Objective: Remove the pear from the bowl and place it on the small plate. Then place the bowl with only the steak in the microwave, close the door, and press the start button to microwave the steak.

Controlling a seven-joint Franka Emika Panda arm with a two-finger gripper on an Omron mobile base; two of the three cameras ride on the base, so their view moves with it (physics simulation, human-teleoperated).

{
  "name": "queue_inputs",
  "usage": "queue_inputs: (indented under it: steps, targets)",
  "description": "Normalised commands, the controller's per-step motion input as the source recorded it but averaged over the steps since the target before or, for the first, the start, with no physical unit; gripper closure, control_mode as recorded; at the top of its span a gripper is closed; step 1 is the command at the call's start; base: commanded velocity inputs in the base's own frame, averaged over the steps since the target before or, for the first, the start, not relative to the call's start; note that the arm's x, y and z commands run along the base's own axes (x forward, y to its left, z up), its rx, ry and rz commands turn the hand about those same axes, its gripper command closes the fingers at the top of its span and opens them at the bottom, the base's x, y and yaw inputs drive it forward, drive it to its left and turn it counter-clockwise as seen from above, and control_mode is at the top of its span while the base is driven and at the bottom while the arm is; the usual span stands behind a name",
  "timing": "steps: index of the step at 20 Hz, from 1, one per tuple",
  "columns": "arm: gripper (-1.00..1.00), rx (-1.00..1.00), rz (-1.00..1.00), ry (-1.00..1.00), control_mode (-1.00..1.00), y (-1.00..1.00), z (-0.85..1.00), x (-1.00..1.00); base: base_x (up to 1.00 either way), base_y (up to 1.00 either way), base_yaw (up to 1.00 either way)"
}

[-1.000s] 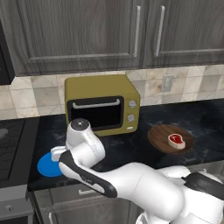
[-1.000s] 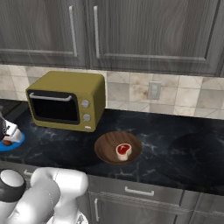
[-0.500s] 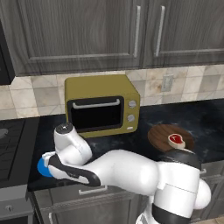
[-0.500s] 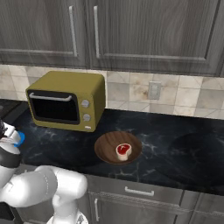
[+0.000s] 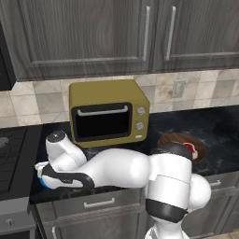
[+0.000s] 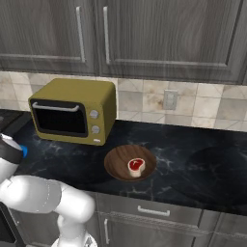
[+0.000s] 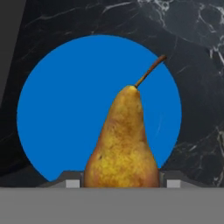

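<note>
below, the black marble counter [image 7: 192, 52] is seen under the small plate [image 7: 65, 109], which spreads from 9 to 3 o'clock around the pear [image 7: 122, 144]. the pear is gripped at 6 o'clock by the gripper [image 7: 120, 183], a fingertip pressed to each flank, its stem aimed at 1 o'clock.

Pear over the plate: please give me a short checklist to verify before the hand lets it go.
1. Pear sits between the hand's fingers: ok.
2. Plate lies directly behind the pear in the hand view: ok.
3. Plate holds nothing else: ok.
4. Pear already touches the plate: cannot tell.
5. Bowl keeps just the steak: ok.
6. Bowl stands apart from the yellow oven: ok.
</note>
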Motion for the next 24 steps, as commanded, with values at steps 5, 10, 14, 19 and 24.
queue_inputs:
  steps: [5,10,14,19,24]
  targets:
    - [1.00,0.00,0.00,0.00,-1.00,0.01,-0.29,0.09,0.00,0.00,0.00]
    - [-1.00,0.00,0.01,-0.06,-1.00,-0.18,-0.10,0.00,0.00,0.00,0.00]
    - [-1.00,0.00,0.00,-0.04,-1.00,-0.16,0.00,0.00,0.00,0.00,0.00]
    - [-1.00,0.00,0.03,-0.01,-1.00,-0.01,0.23,-0.20,0.00,0.00,0.00]
    - [-1.00,0.00,0.02,0.00,-1.00,-0.22,0.47,-0.32,0.00,0.00,0.00]
